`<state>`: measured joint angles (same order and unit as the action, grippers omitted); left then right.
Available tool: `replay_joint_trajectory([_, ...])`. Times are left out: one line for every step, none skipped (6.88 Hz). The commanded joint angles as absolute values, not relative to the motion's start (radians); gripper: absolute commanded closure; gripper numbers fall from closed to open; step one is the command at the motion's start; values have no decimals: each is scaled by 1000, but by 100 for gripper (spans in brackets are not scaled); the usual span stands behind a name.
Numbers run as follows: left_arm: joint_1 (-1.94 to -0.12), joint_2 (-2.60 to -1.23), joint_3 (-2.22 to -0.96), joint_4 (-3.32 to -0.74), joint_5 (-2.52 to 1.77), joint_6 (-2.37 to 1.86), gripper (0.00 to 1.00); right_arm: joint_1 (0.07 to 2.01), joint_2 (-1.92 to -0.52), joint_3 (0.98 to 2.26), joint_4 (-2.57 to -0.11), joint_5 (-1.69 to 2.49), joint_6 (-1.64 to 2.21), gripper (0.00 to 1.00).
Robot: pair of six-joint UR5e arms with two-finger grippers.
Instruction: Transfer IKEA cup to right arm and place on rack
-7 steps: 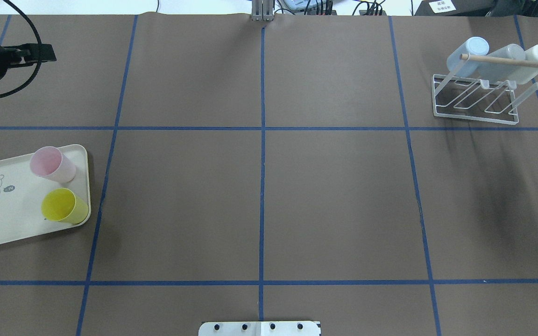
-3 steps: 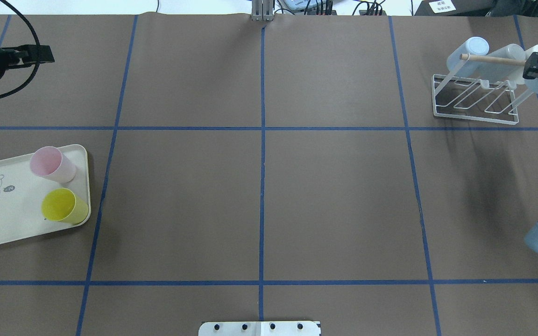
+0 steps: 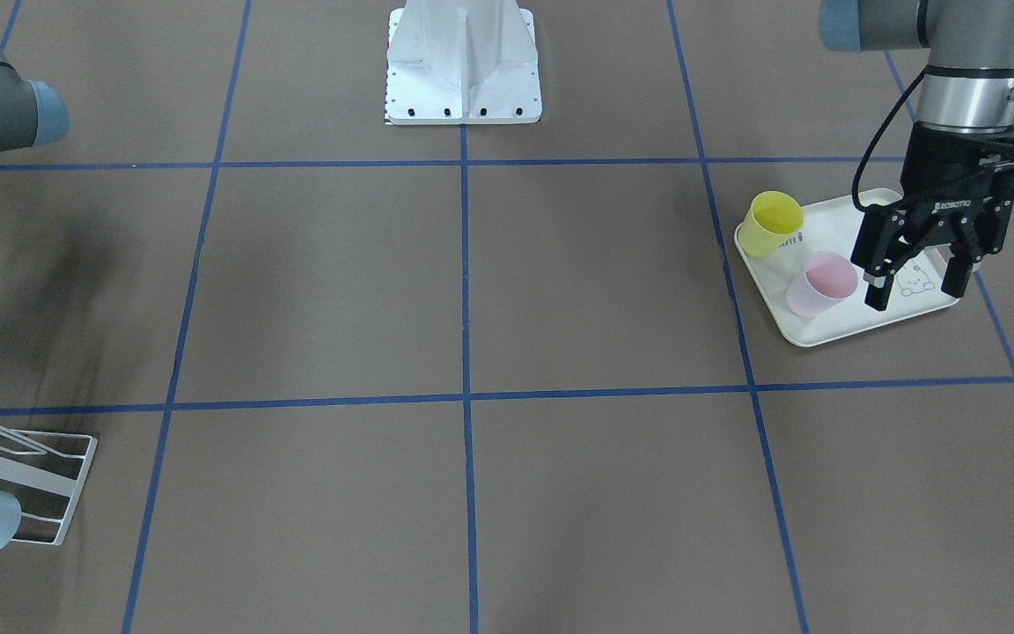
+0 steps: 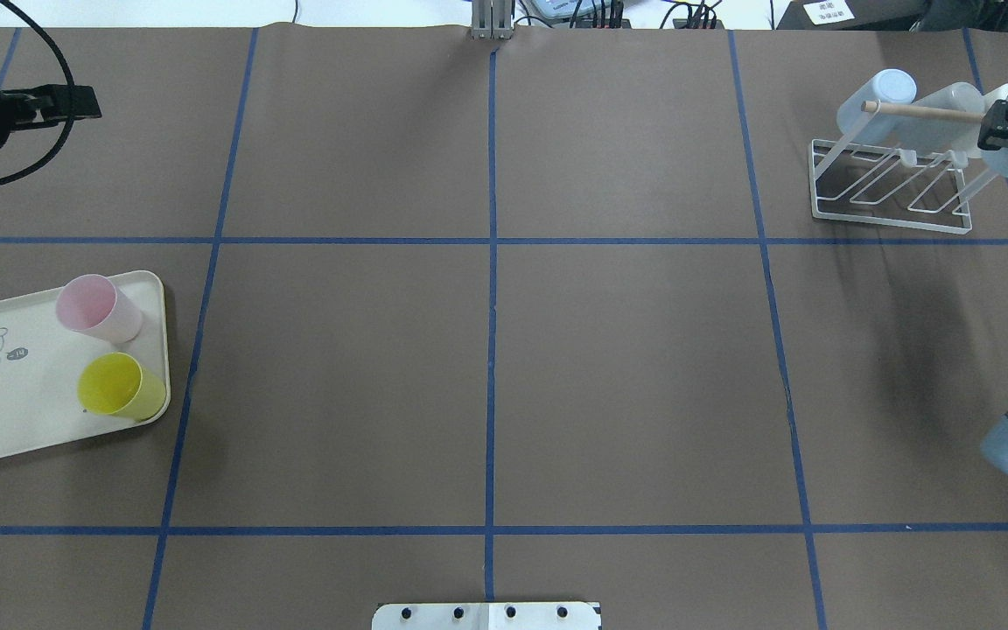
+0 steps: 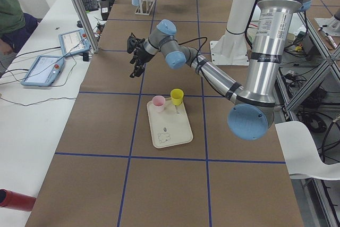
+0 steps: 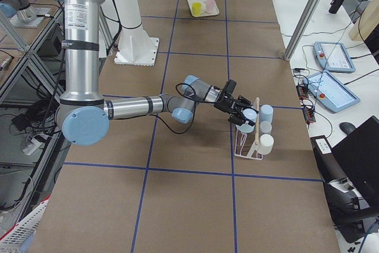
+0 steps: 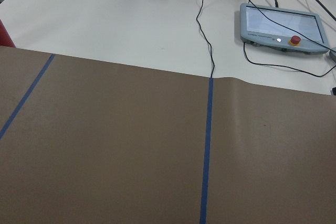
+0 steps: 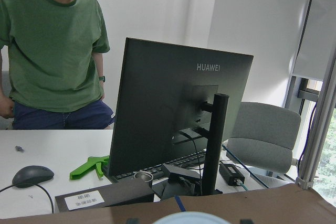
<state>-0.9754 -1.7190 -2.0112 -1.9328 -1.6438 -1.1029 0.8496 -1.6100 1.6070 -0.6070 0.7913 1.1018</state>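
My right gripper [image 6: 244,111] is at the near end of the white wire rack [image 4: 889,197] and looks shut on a pale blue cup [image 6: 250,114]. The cup's rim shows between the fingertips at the bottom of the right wrist view [image 8: 191,217]. Three pale cups hang on the rack's far side behind the wooden dowel [image 4: 924,111]. My left gripper [image 3: 916,283] is open and empty, held high near the cream tray [image 3: 833,328]. A pink cup [image 3: 819,283] and a yellow cup [image 3: 775,223] stand on that tray.
The robot base [image 3: 463,66] is at the table's middle edge. Blue tape lines cross the brown table cover. Operator pendants [image 5: 74,41] and cables lie on the white bench beyond the table. A person in green [image 8: 52,51] stands beside a monitor past the rack.
My right gripper has moved left from the view's edge with the pale blue cup, up to the rack's dowel end, then stayed nearly still. The left arm has barely moved.
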Motion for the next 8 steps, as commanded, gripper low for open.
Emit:
replay_joint_trajectory([-974,-1720,-2010,-1933,-1644,-1103,0,850,-1603,1563,-561,790,1103,100])
replay_joint_trajectory([-974,-1720,-2010,-1933,-1644,-1103,0,851,-1605,1563,-563,790,1101,100])
replay_joint_trajectory([-974,-1720,-2010,-1933,-1644,-1103,0,856,-1605,1560,-561,796,1094,100])
replay_joint_trajectory([-974,-1720,-2010,-1933,-1644,-1103,0,859,-1605,1556,-561,799,1094,100])
replay_joint_trajectory([-974,-1720,-2010,-1933,-1644,-1103,0,859,-1603,1555,-561,799,1094,100])
replay_joint_trajectory([-974,-1720,-2010,-1933,-1644,-1103,0,859,-1601,1555,-561,801,1095,100])
replay_joint_trajectory([-974,-1720,-2010,-1933,-1644,-1103,0,859,-1601,1554,-561,801,1095,100])
replay_joint_trajectory([-974,-1720,-2010,-1933,-1644,-1103,0,859,-1601,1549,-563,802,1095,100])
